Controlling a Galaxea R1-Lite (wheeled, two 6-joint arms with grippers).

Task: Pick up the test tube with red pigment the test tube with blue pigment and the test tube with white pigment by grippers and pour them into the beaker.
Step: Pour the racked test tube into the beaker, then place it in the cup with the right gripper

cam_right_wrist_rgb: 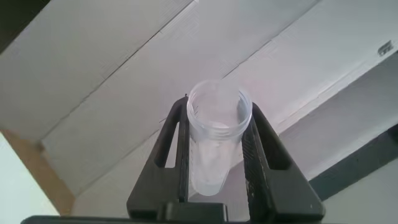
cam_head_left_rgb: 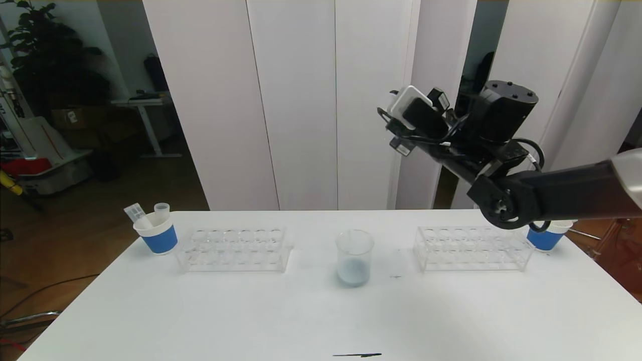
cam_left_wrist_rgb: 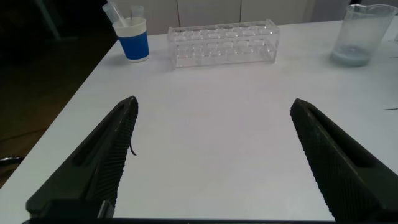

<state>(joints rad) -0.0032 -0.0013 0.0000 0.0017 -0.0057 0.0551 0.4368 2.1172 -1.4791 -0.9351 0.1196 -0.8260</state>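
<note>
**Holding a clear tube aloft on the right, beaker alone at table centre**

Gripping a clear test tube (cam_right_wrist_rgb: 214,146) between its two black fingers, the right gripper (cam_head_left_rgb: 401,120) sits raised well above the white table (cam_head_left_rgb: 321,311), toward the right rear. The tube's open mouth faces the wall panels; its contents look pale, though its pigment colour cannot be told.

The beaker (cam_head_left_rgb: 354,257) stands upright at the middle of the table, holding a pale bluish layer at its bottom. Two clear racks flank it: the left rack (cam_head_left_rgb: 233,249) and the right rack (cam_head_left_rgb: 471,246). A blue-banded cup (cam_head_left_rgb: 156,233) holding tubes stands just beside the left rack; another blue-banded cup (cam_head_left_rgb: 545,236) stands behind the right arm.

The left gripper (cam_left_wrist_rgb: 214,155) hovers low over bare table, fingers spread wide, holding nothing.
</note>
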